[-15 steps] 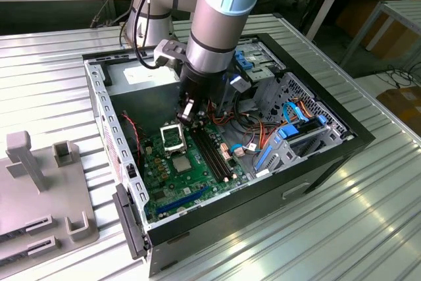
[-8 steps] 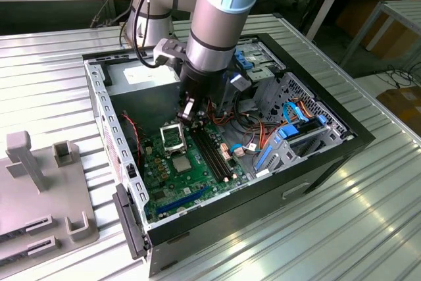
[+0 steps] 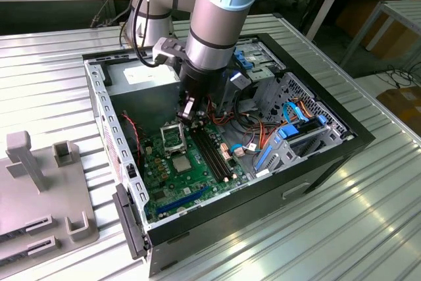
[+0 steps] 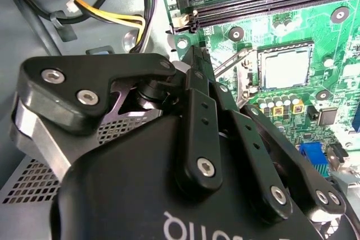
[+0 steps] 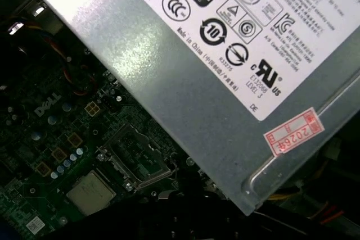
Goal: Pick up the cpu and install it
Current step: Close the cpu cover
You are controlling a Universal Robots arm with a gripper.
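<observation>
The cpu, a pale silvery square, sits in the socket on the green motherboard; the tool hovers off to the side of the socket, grip state unclear.

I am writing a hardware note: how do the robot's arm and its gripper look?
The arm is a thick silver-grey metal tube with pale blue plastic joint caps; a black cable runs along it to a grey box. The gripper is matte black, with jointed finger links held by silver screws, and white lettering on its body.

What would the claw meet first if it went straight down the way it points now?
Probably the green motherboard beside the open socket. The claw hangs off to the side of the socket, with the cpu sitting in it. Depth is unclear, so it might catch the socket's frame instead.
</observation>
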